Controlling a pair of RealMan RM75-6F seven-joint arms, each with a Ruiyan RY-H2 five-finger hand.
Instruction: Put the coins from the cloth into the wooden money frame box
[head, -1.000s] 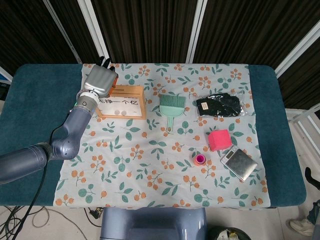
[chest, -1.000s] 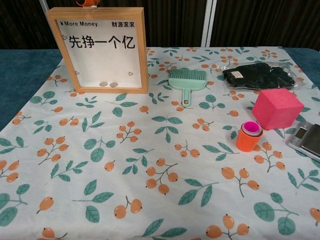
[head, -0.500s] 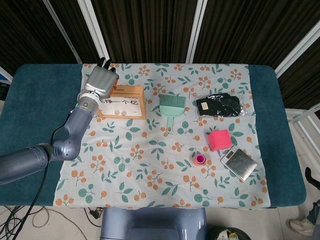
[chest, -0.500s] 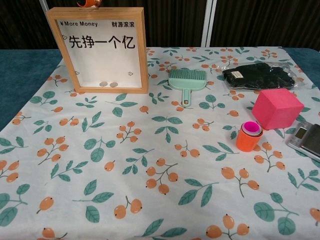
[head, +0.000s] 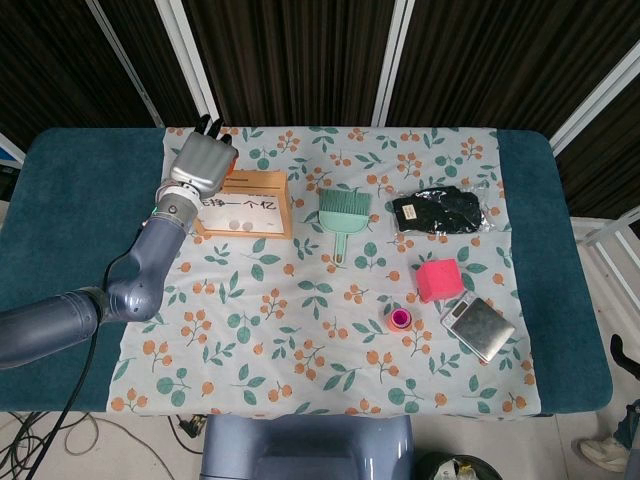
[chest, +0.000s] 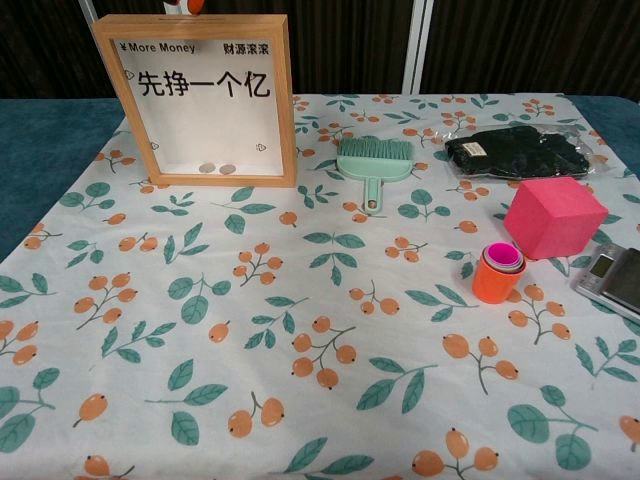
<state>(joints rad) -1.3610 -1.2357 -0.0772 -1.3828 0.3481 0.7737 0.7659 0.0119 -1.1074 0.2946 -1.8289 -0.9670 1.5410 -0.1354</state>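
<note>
Fingers: we see the dark fingertips (head: 207, 125) of the left hand (head: 200, 160) pointing toward the upper left of the head view, past the top edge of the wooden money frame box (chest: 200, 100); whether they pinch a coin we cannot tell.
Chest view of the hand: only an orange and white scrap shows at the top edge above the frame, too little for us to read.
Right hand: we find it in neither view.
Box: it stands upright in the upper left of the chest view, glass front toward us, on the floral cloth (chest: 300, 300).
Coins: two coins (chest: 216, 168) lie side by side inside the frame at its bottom, behind the glass. We spot no loose coin on the cloth, though the printed berries could hide one.
Handling, as we judge it: a coin is small, thin, stiff and slick, light enough to slip out of a loose pinch. We would take it by its rim between thumb and a finger, edge lined up with the top slot.
Frame: light and tall, likely to tip if pushed from above.
Risk: a coin dropped here may roll behind the box.
</note>
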